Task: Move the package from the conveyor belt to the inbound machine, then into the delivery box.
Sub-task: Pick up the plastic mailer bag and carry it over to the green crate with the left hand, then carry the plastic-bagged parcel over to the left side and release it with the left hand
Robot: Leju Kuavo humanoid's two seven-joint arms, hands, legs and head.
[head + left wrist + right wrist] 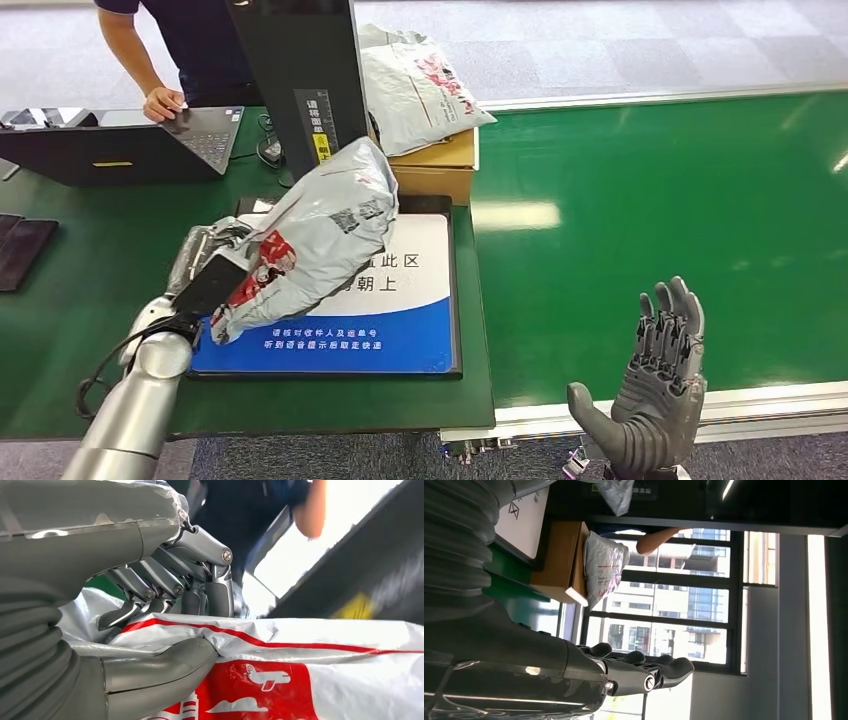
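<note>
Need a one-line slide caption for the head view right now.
Left hand holds grey package over inbound machine pad.

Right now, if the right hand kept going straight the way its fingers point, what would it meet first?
Probably nothing close. The right hand is open, fingers pointing up and forward above the green conveyor belt. The belt ahead is bare, and the right wrist view shows open space beyond the fingertips. Depth is uncertain.

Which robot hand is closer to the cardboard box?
Left. The left hand, gripping the package, is just in front of the cardboard box; the right hand is open by the conveyor belt's near edge, farther away.
</note>
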